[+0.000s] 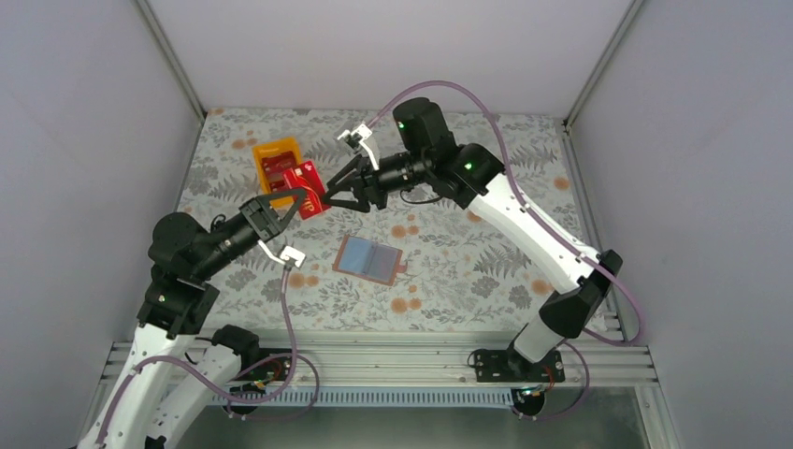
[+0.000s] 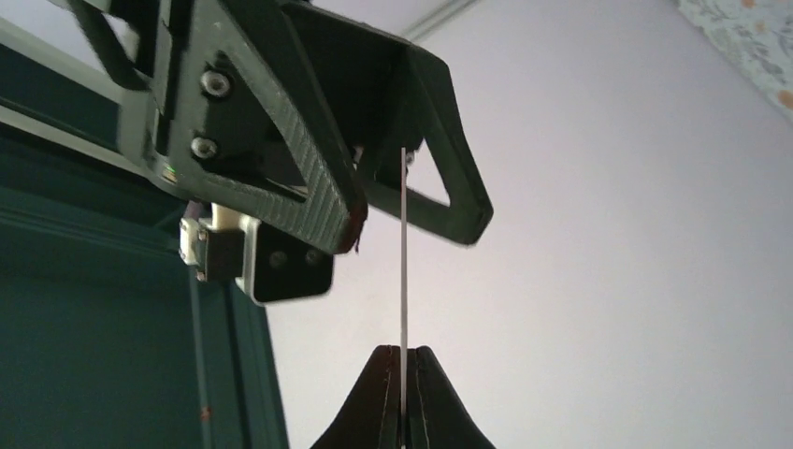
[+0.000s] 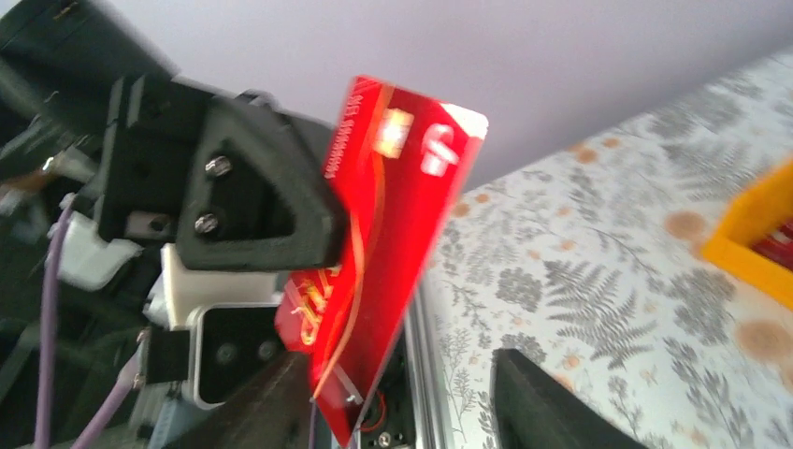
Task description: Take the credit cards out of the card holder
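Observation:
The card holder [image 1: 369, 259] lies open and flat on the table's middle, its light blue lining up; I see no card in it. My left gripper [image 1: 292, 200] is shut on a red credit card [image 1: 309, 191] and holds it in the air. In the left wrist view the card [image 2: 404, 253] is edge-on, pinched between my fingertips [image 2: 383, 374]. My right gripper [image 1: 338, 194] is open, its jaws standing on either side of the card's far end. In the right wrist view the card [image 3: 393, 224] is nearer to my left finger [image 3: 266, 398].
An orange plastic tray [image 1: 271, 149] at the back left holds more red cards [image 1: 278, 165]. The floral mat [image 1: 468, 271] covers the table. White walls close in the left, back and right sides.

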Controlling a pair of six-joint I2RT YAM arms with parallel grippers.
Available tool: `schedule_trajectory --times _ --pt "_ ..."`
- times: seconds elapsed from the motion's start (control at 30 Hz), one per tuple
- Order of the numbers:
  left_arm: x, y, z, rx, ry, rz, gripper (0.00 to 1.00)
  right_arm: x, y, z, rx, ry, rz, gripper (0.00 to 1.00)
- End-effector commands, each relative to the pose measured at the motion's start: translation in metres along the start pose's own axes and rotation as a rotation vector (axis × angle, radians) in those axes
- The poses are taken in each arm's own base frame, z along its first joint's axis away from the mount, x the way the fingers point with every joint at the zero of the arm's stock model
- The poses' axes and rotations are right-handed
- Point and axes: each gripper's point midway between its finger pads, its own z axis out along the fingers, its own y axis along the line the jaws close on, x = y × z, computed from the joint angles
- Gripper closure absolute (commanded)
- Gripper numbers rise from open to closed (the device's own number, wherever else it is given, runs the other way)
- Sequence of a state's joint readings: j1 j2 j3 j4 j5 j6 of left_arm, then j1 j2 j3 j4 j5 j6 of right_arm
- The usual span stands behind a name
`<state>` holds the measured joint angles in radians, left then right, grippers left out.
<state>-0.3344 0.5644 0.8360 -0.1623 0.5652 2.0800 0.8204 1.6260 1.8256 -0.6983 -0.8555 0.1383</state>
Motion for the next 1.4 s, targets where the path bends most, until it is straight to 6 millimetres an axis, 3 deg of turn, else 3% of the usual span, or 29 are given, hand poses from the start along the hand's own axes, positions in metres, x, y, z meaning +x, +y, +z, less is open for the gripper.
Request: schedule_trajectory --times 0.0,0.1,0.23,0.3,0.47,0.53,0.67,0.87,1.03,1.17,1.37 --pt "0.021 -0.016 -0.005 0.146 0.084 0.533 0.98 -0.022 -0.029 -0.036 0.274 -0.124 -0.006 0.37" --pt "0.057 -0.056 -0.004 0.387 0.23 0.312 0.98 -0.03 -0.054 -0.075 0.483 -0.226 0.031 0.19" --pt "0.11 -0.091 -0.001 0.656 0.476 -0.17 0.98 -0.025 -0.08 -0.111 0.666 -0.285 0.075 0.13" --pt "0.127 -0.116 0.001 0.809 0.608 -0.399 0.98 -0.021 -0.087 -0.122 0.705 -0.294 0.09 0.11" --pt "0.127 -0.2 0.003 1.17 0.807 -0.844 0.98 -0.013 -0.101 -0.14 0.745 -0.313 0.11 0.1" --pt "0.136 -0.233 0.006 1.251 0.912 -0.947 0.98 -0.01 -0.105 -0.142 0.751 -0.313 0.119 0.06" --pt "0.156 -0.295 0.019 1.28 1.042 -1.087 0.98 0.0 -0.115 -0.147 0.771 -0.299 0.141 0.05" --pt "0.165 -0.358 0.034 1.24 1.102 -1.122 0.98 0.012 -0.131 -0.151 0.792 -0.286 0.176 0.04" --pt "0.163 -0.388 0.047 1.213 1.097 -1.152 0.98 0.014 -0.14 -0.153 0.773 -0.278 0.191 0.04" --pt "0.171 -0.4 0.06 1.163 1.1 -1.158 0.98 0.014 -0.148 -0.155 0.77 -0.274 0.205 0.04" --pt "0.156 -0.426 0.067 1.225 1.096 -1.223 0.98 0.018 -0.155 -0.157 0.768 -0.273 0.224 0.04"
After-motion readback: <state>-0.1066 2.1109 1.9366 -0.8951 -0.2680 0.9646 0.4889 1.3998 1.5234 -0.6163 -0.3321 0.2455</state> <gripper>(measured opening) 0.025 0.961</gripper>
